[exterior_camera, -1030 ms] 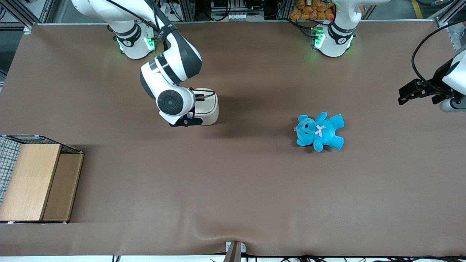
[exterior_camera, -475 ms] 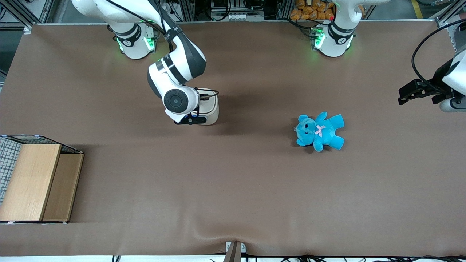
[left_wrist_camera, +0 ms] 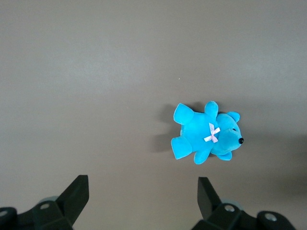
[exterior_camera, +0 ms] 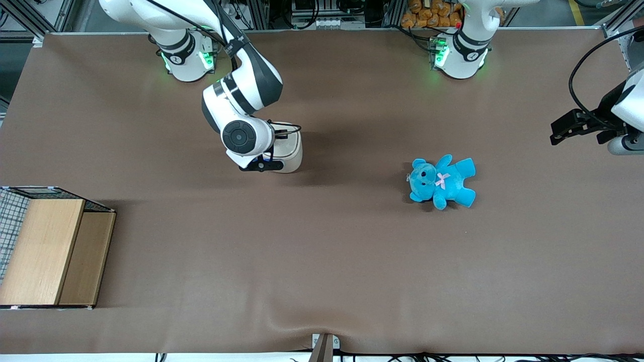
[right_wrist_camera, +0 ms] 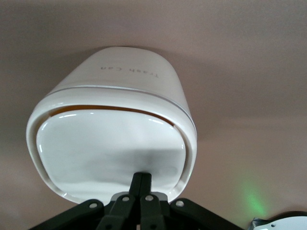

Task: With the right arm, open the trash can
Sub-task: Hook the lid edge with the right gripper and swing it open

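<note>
One glossy cream rounded-square trash can (right_wrist_camera: 112, 139), jaws (right_wrist_camera: 141, 184) pressed together on its smooth lid (right_wrist_camera: 110, 146)

Gripper (right_wrist_camera: 140, 184) sits w/ fingers together on trash can (right_wrist_camera: 112, 132) lid edge. Bare table (exterior_camera: 312, 251) all round it. Teddy (exterior_camera: 443, 181) and wooden box (exterior_camera: 48, 246) well apart.

The cream-white trash can (right_wrist_camera: 112, 139) stands upright on the table (exterior_camera: 322, 251), lid slightly lifted at one edge; the right arm's (exterior_camera: 236, 100) claw (right_wrist_camera: 140, 184), fingers together, touches the lid.
</note>
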`<control>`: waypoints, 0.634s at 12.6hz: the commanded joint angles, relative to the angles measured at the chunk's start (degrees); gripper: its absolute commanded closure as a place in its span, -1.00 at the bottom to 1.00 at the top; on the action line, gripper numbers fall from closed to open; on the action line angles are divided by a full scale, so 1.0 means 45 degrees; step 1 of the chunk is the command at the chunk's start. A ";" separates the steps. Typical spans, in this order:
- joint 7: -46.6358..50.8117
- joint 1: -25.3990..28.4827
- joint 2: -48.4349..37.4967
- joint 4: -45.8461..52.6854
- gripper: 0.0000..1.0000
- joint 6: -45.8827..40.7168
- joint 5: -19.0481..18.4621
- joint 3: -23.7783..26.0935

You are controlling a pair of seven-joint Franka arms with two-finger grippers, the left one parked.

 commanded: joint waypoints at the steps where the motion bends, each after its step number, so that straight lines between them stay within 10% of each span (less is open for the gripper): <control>1: 0.0237 -0.0022 -0.0782 -0.0389 1.00 -0.0048 0.0159 -0.0079; 8: 0.1001 -0.1170 -0.2152 0.2148 1.00 -0.2862 -0.0133 -0.0196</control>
